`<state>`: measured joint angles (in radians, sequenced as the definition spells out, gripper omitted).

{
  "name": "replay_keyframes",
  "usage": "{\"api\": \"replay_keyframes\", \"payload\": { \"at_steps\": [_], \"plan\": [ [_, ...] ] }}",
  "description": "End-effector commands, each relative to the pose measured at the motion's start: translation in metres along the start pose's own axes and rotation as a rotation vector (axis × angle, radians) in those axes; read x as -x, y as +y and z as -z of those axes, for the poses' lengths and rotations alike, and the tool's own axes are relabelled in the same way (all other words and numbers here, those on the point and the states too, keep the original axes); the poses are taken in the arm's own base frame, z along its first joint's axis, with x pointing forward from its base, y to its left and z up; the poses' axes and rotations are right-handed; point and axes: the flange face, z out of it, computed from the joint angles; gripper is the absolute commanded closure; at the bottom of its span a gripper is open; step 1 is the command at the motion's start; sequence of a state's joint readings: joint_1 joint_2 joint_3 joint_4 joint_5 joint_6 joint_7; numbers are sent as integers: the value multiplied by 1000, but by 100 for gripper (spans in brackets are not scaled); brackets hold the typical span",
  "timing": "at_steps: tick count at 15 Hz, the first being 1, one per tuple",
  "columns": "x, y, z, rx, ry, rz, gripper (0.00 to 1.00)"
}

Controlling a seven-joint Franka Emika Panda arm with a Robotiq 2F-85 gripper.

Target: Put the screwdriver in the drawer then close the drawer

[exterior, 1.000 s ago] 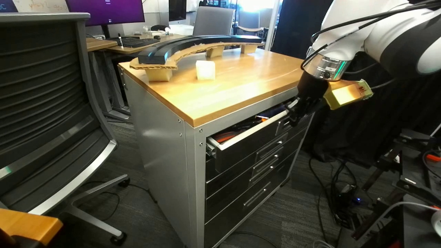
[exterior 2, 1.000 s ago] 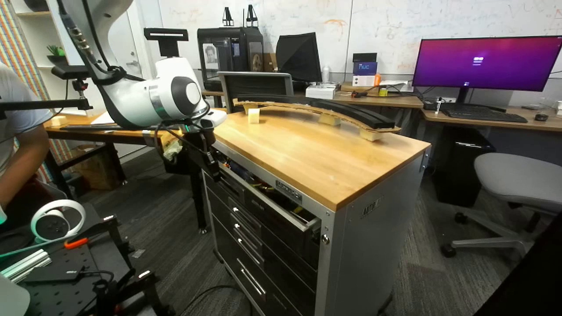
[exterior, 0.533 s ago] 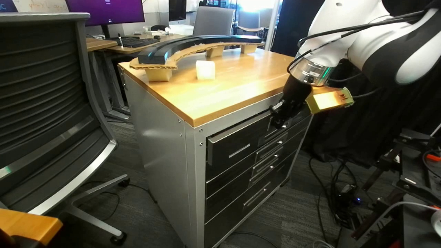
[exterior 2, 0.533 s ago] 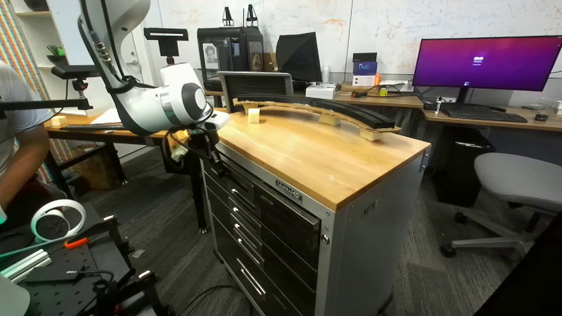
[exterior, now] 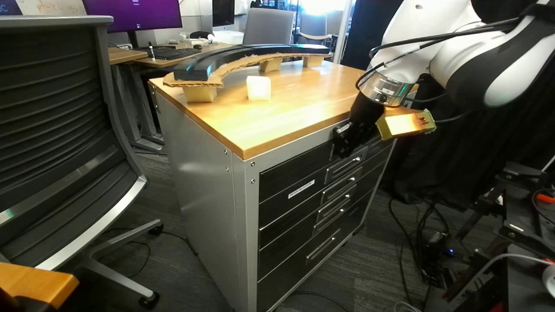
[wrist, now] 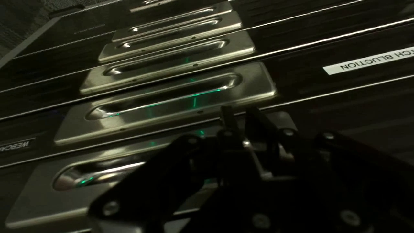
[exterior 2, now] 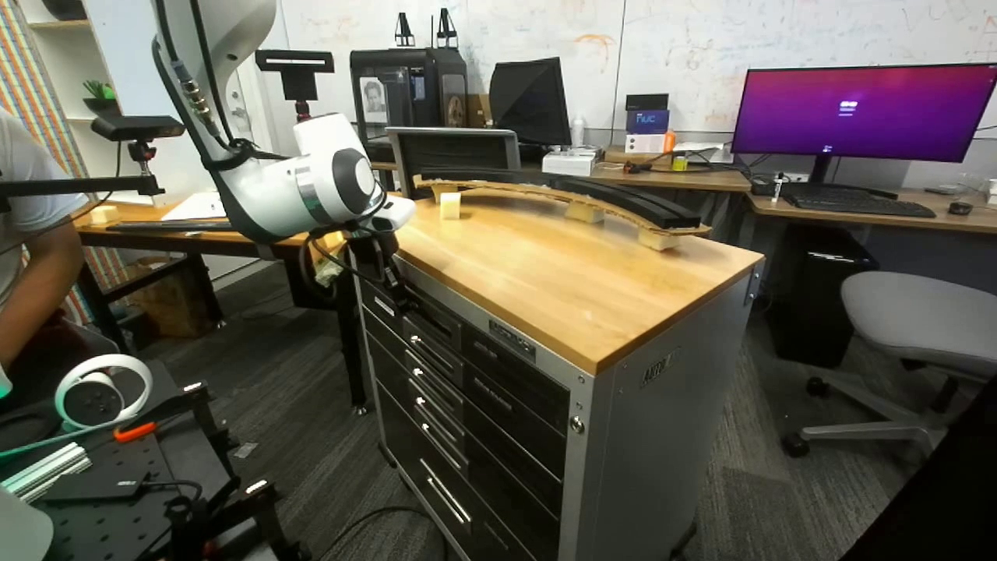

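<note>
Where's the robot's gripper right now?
In the wrist view, the gripper is at the bottom, right of centre. In an exterior view, it hangs right of centre, in front of the top drawer, near the wooden top's front edge.

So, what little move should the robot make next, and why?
Probably ease the end effector back from the top drawer: in both exterior views, that drawer looks flush with the cabinet, so pushing seems needless. The end effector is close to the drawer's front; I can't tell whether it touches.
</note>
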<state>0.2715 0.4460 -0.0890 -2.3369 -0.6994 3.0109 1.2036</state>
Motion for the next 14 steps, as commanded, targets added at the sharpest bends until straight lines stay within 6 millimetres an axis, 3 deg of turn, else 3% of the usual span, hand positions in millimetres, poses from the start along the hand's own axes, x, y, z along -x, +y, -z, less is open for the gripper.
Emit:
{"api": "replay_keyframes", "payload": {
  "at_steps": [1,4,7,8,10,11,12,13,14],
  "plan": [
    [10,17,27,-12,-4,11,49],
    [24,39,63,14,-20,45,24],
    [45,39,83,-7,-80,118,2],
    [61,29,80,-36,-119,147,0],
    [66,14,85,-51,-193,198,0],
    [73,-3,88,-71,-242,238,0],
    [66,-10,88,-104,-285,235,0],
    [76,1,81,-70,-240,199,0],
    [77,-6,85,-87,-264,216,0]
  ]
}}
